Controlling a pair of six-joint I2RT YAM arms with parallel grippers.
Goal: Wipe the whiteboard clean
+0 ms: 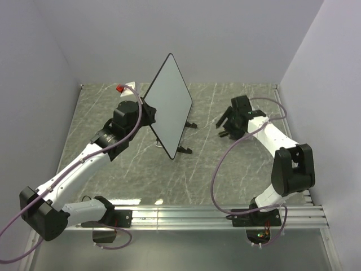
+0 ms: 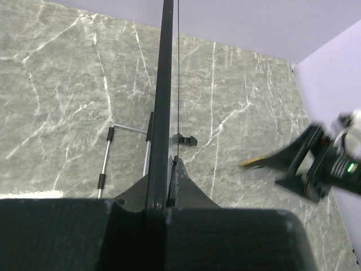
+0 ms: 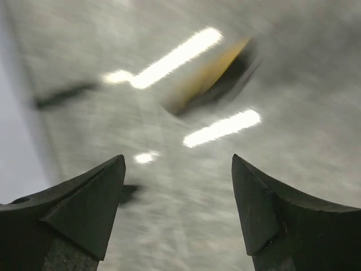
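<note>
The whiteboard stands tilted on edge at mid-table, its white face turned right and showing no marks. My left gripper is shut on its left rim. In the left wrist view the board is edge-on, a black rim clamped between my fingers. My right gripper is open and empty, hovering right of the board. Its wrist view is blurred and shows a small yellow and black block on the table beyond the fingertips. A yellow sliver shows by the right gripper in the left wrist view.
The board's black feet point toward the right arm. A wire stand lies behind the board. A red-tipped object sits at the back left corner. Walls close in the table on three sides.
</note>
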